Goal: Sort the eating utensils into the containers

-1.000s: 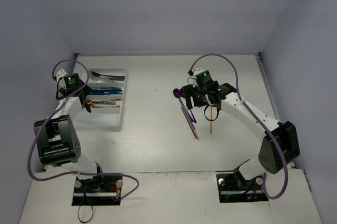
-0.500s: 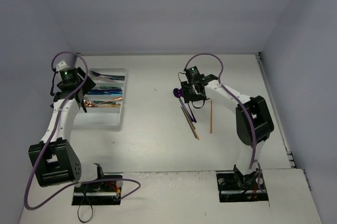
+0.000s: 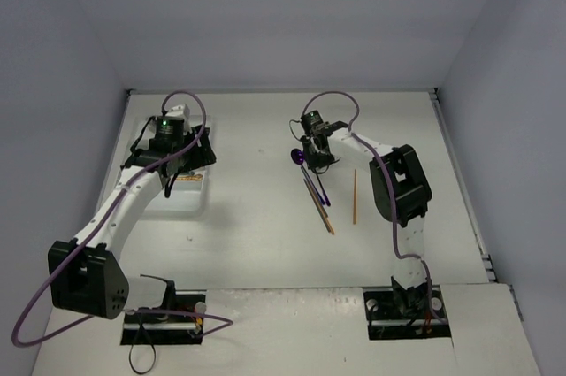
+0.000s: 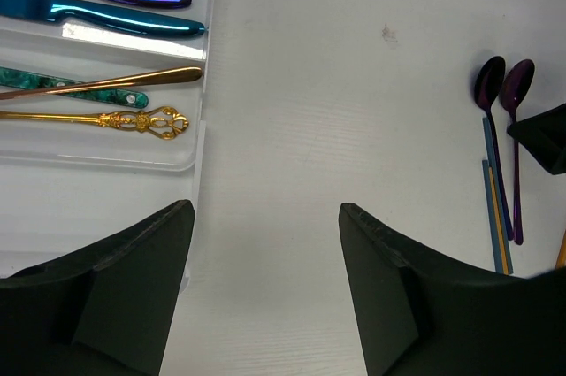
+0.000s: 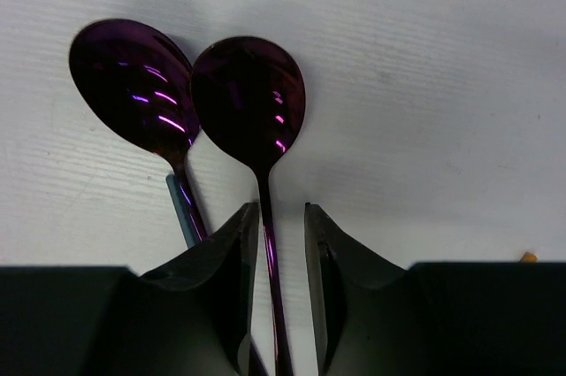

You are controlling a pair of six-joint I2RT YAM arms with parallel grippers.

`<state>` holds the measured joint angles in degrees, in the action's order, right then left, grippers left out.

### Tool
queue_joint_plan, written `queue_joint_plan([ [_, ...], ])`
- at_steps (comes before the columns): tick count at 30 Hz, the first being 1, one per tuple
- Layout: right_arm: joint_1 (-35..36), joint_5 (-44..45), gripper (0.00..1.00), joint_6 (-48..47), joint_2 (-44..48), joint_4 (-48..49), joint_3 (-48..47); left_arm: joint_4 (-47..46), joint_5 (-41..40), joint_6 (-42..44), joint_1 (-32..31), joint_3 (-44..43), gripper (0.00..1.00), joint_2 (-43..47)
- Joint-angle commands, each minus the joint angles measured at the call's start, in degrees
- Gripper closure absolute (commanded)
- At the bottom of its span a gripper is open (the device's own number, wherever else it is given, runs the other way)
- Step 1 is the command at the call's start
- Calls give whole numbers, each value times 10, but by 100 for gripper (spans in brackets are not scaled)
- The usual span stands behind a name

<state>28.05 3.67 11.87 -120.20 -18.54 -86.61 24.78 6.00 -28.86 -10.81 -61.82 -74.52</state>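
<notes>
Two purple spoons (image 5: 248,97) (image 5: 133,84) lie side by side on the white table, also seen from above (image 3: 299,157). My right gripper (image 5: 281,217) is low over them, its narrowly open jaws straddling the right spoon's thin handle; it also shows in the top view (image 3: 312,153). A blue and a gold handle (image 3: 320,208) and an orange utensil (image 3: 355,196) lie nearby. The white tray (image 4: 88,199) holds teal, purple, blue, copper and gold utensils (image 4: 133,22). My left gripper (image 4: 265,234) is open and empty just right of the tray's edge (image 3: 202,162).
The purple spoons (image 4: 489,84) and my right gripper's black finger (image 4: 539,137) show at the right of the left wrist view. Grey walls close the table at back and sides. Bare table lies between tray and spoons.
</notes>
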Motion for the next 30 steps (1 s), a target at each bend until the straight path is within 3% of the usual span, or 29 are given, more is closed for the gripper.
queue_joint_plan([
  [1, -1, 8, 77, -4, -6, -2, -24, 9, 10, 18, -10, -22, 36, 18],
  [8, 3, 8, 100, 3, -18, -2, -11, 8, 25, 7, -30, -34, 36, 18],
  [17, 5, 51, 100, -36, 89, -3, 6, -4, 53, -18, -105, -106, 36, -24],
  [22, 13, -10, 100, -56, 195, -2, 35, -62, 63, -43, -153, -131, 36, -50],
  [30, 48, -109, 100, -63, 288, -2, 63, -122, 61, -71, -204, -187, 36, -119],
])
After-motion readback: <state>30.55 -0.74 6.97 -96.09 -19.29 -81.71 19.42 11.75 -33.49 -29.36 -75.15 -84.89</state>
